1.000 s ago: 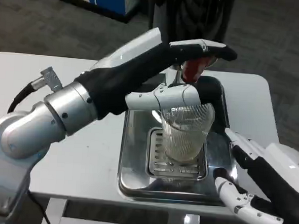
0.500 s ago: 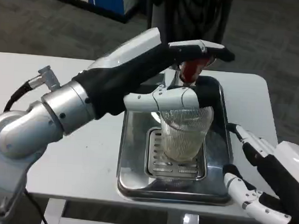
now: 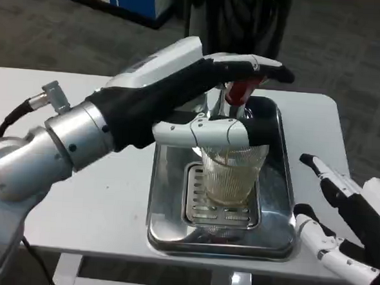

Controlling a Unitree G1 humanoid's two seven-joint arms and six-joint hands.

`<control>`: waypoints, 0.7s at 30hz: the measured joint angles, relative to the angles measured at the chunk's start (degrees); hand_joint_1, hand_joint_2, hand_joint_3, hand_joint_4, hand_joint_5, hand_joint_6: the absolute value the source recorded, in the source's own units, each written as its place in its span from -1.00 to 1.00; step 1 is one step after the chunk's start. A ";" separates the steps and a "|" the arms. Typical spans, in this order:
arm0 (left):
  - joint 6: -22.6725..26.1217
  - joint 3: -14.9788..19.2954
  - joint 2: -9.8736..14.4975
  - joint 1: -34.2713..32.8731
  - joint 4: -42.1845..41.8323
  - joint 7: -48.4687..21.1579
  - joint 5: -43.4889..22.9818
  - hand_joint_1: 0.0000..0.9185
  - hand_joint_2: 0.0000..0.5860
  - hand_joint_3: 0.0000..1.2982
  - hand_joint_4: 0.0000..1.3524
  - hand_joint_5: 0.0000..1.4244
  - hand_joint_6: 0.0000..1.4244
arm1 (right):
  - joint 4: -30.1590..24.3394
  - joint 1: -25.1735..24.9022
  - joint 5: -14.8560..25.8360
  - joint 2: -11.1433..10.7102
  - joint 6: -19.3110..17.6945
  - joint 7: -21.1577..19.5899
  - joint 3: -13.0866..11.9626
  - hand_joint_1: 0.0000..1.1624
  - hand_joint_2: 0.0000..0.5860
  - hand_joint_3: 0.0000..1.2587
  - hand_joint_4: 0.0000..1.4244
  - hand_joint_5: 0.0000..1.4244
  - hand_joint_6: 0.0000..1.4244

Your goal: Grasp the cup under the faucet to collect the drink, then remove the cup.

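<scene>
A ribbed clear cup [image 3: 230, 174] stands upright on the grate of a steel drip tray [image 3: 166, 215], under the faucet with its red handle [image 3: 243, 89]. Yellowish liquid shows in the cup's lower part. My left hand [image 3: 199, 94] reaches in from the left; its straight fingers [image 3: 259, 66] lie over the top of the red handle and its thumb [image 3: 203, 132] crosses the cup's front near the rim. My right hand [image 3: 340, 223] hovers at the lower right, beside the tray's right edge, fingers apart and holding nothing.
The tray sits on a white table [image 3: 109, 196] whose front edge is close below it. The faucet's dark column [image 3: 243, 16] rises behind the tray. Bare table lies to the left, under my left forearm [image 3: 54, 150].
My right hand has drawn back to the right, away from the tray and cup. The left hand keeps its place over the handle and cup. The view has shifted slightly.
</scene>
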 measured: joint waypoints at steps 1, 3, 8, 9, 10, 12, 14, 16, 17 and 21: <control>-0.02 0.03 0.04 0.04 -0.02 -0.02 -0.01 -1.00 -0.79 -0.53 -0.74 -0.82 -1.00 | 0.00 -0.01 0.00 -0.02 0.48 0.00 0.08 -0.72 0.88 -1.00 -1.00 -1.00 -1.00; -0.04 0.07 0.16 0.13 -0.11 -0.07 -0.03 -1.00 -0.79 -0.53 -0.73 -0.82 -1.00 | 0.00 -0.03 0.02 -0.14 1.36 -0.01 0.30 -0.71 0.87 -1.00 -1.00 -1.00 -1.00; -0.04 0.11 0.40 0.36 -0.51 -0.52 -0.03 -1.00 -0.79 -0.51 -0.72 -0.82 -1.00 | 0.00 -0.21 0.34 -0.35 2.90 -0.38 0.79 -0.69 0.81 -1.00 -1.00 -1.00 -1.00; -0.03 0.12 0.46 0.37 -0.62 -0.67 -0.03 -1.00 -0.79 -0.50 -0.72 -0.82 -1.00 | 0.00 -0.25 0.42 -0.36 3.28 -0.45 0.87 -0.69 0.81 -1.00 -1.00 -1.00 -1.00; -0.03 0.15 0.51 0.42 -0.78 -0.75 -0.03 -1.00 -0.79 -0.50 -0.71 -0.82 -1.00 | 0.00 -0.26 0.52 -0.37 3.66 -0.54 0.94 -0.69 0.81 -1.00 -1.00 -1.00 -1.00; -0.03 0.26 0.80 0.59 -1.16 -0.87 -0.02 -1.00 -0.79 -0.50 -0.71 -0.82 -1.00 | 0.00 -0.25 0.75 -0.38 4.44 -0.79 1.19 -0.68 0.80 -1.00 -1.00 -1.00 -1.00; -0.03 0.36 1.11 1.02 -1.58 -0.95 -0.12 -1.00 -0.79 -0.49 -0.69 -0.82 -1.00 | 0.00 -0.24 1.17 -0.40 5.17 -1.33 1.48 -0.60 0.71 -1.00 -1.00 -1.00 -1.00; -0.06 0.53 1.43 1.69 -2.12 -0.97 -0.27 -1.00 -0.79 -0.49 -0.69 -0.82 -1.00 | 0.00 -0.19 1.73 -0.40 5.73 -2.00 1.67 -0.59 0.70 -1.00 -1.00 -1.00 -1.00; -0.07 0.55 1.49 1.93 -2.31 -0.98 -0.30 -1.00 -0.79 -0.49 -0.69 -0.82 -1.00 | 0.00 -0.12 2.09 -0.40 6.07 -2.27 1.70 -0.54 0.64 -1.00 -1.00 -1.00 -1.00; -0.07 0.74 1.87 2.81 -3.06 -1.04 -0.63 -1.00 -0.78 -0.49 -0.68 -0.82 -1.00 | 0.08 0.54 3.55 -0.55 6.87 -3.95 1.97 -0.30 0.44 -0.98 -1.00 -1.00 -1.00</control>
